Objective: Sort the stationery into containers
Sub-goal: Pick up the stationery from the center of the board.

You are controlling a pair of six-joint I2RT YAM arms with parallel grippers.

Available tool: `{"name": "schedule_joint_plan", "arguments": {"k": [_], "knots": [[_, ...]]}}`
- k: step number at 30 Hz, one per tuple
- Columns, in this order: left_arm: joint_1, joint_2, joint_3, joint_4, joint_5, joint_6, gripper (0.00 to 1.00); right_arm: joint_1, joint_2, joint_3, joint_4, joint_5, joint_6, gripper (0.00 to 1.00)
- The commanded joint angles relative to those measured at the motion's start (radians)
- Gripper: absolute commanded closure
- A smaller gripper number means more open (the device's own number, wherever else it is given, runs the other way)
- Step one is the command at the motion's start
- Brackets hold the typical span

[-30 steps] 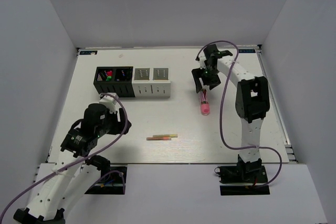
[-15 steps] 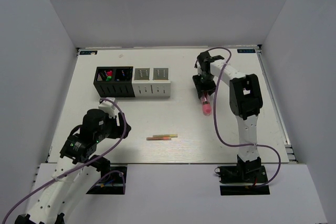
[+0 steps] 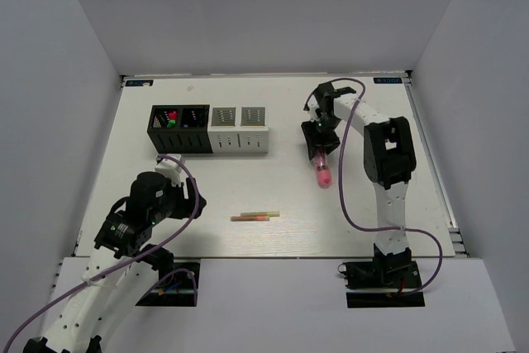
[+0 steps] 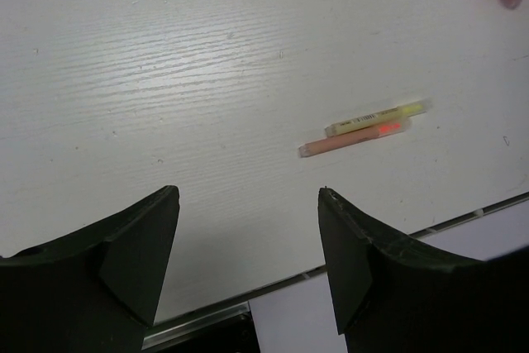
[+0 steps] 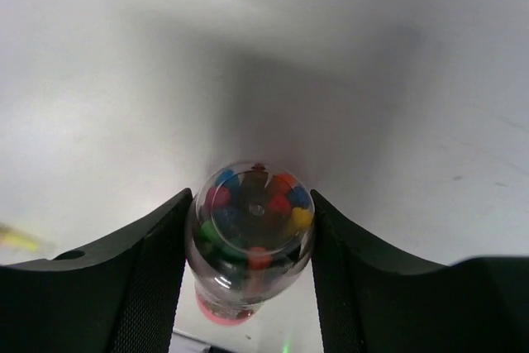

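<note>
Right end effector (image 5: 252,204), wider a moment ago, now pinches the clear pink plastic tube (image 3: 322,173), apparently firmly, ready for lifting; left end effector (image 4: 248,241) gapes wide.

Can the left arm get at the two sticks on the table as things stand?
Probably yes: the left gripper is open and empty, the sticks lie flat on bare table just ahead of it, nothing between them.

pink clear tube (image 3: 322,173) between jaws, two yellow-orange sticks (image 3: 254,217) touching mid-table, four cubes (image 3: 221,141) in row
</note>
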Motion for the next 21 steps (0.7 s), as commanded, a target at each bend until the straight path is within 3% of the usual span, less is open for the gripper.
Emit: {"name": "schedule_joint_plan", "arguments": {"k": [1, 4, 11, 15, 21], "knots": [[-0.003, -0.001, 0.034, -0.007, 0.007, 0.001, 0.22, 0.009, -0.103, 0.059, -0.065, -0.211, -0.086, 1.0], [-0.005, 0.006, 0.038, -0.007, 0.009, -0.008, 0.22, 0.017, -0.176, 0.124, -0.088, -0.288, -0.126, 1.0], [-0.003, 0.031, 0.032, 0.005, 0.012, -0.032, 0.23, 0.075, -0.196, 0.53, -0.174, -0.445, -0.161, 1.0], [-0.003, 0.037, 0.034, 0.008, 0.007, -0.045, 0.23, 0.11, -0.248, 0.538, -0.082, -0.454, -0.108, 1.0], [-0.003, 0.071, 0.071, 0.004, 0.003, -0.051, 0.23, 0.166, -0.274, 0.503, 0.211, -0.45, 0.086, 1.0]]}}
